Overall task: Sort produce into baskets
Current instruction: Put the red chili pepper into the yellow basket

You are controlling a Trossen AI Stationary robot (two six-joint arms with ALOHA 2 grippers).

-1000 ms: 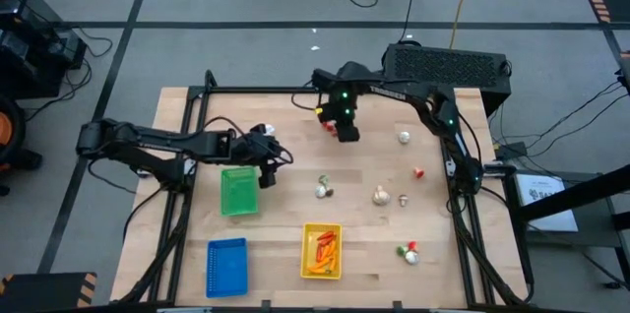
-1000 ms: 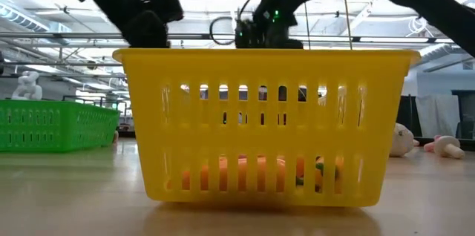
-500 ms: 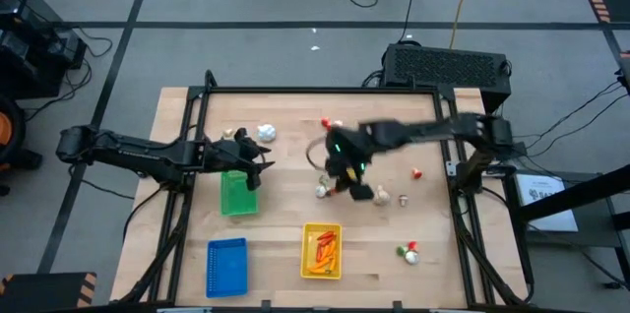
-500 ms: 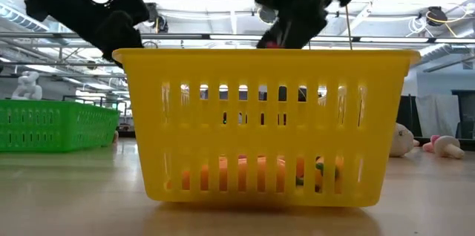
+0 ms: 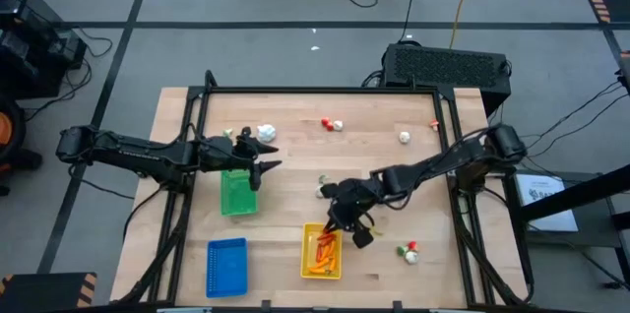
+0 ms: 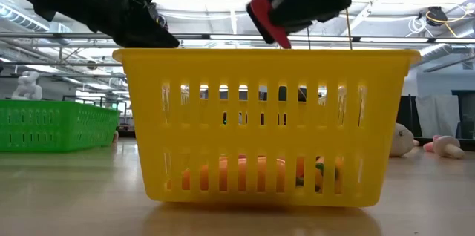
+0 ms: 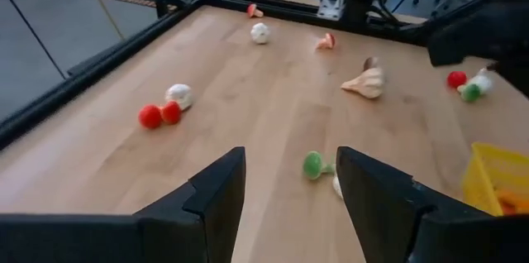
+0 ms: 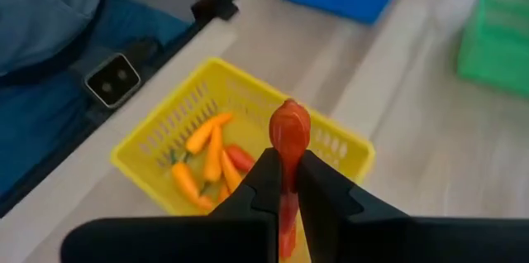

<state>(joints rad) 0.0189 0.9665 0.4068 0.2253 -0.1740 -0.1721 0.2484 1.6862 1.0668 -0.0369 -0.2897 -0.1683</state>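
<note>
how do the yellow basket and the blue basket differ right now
The yellow basket holds orange peppers and red pieces; the blue basket looks empty. The right gripper holds a red pepper over the yellow one; nothing hovers over the blue. Both are small slotted plastic trays.

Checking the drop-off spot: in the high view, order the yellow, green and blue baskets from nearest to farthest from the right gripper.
1. Yellow basket: just below the right gripper, which holds a red pepper.
2. Green basket: off to the left, under the left gripper.
3. Blue basket: front left corner.
</note>
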